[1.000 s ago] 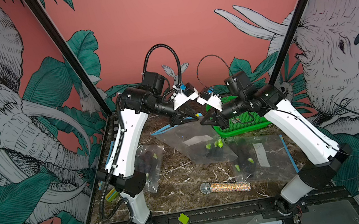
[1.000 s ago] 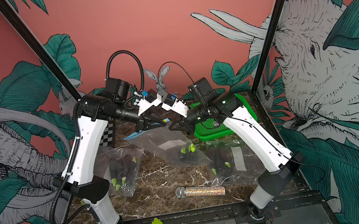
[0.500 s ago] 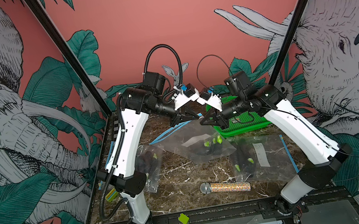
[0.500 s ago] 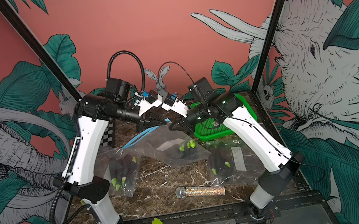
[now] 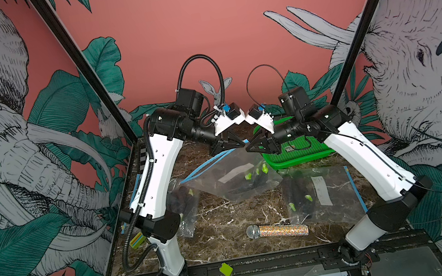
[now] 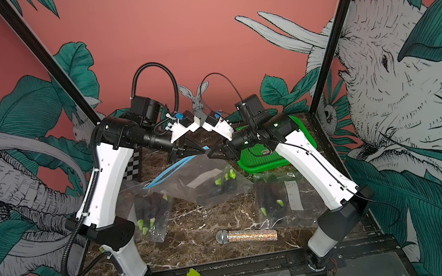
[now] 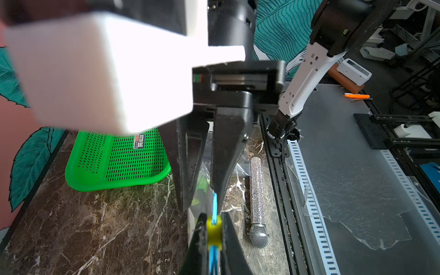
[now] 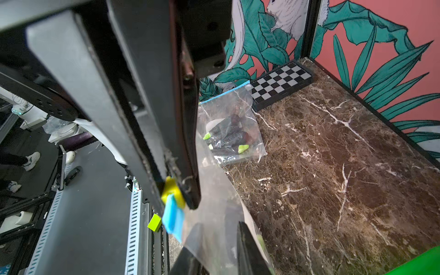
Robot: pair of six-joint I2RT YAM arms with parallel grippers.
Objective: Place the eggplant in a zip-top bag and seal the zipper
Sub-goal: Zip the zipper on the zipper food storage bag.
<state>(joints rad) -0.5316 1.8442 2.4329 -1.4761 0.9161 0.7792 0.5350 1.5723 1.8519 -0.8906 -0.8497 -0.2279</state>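
bag (image 5: 212, 181): clear
zipper (image 5: 206, 164): blue
slider (image 7: 214, 229): yellow
eggplants (image 8: 226, 133): dark purple, lime-green stems
tray (image 5: 302, 160): bright green, perforated
microphone (image 5: 277, 230): multicolour glitter handle, silver mesh head
tabletop (image 5: 222, 226): brown marble, white veins
checkerboard (image 8: 281, 83): black-white checks

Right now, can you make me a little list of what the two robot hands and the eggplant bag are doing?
left gripper: shut on the yellow slider
right gripper: open, bag film between its jaws
zip-top bag: hanging in the air from its slider end
eggplants: inside the lifted bag
other bags: two, flat on the table, eggplants inside
also there: microphone, green tray
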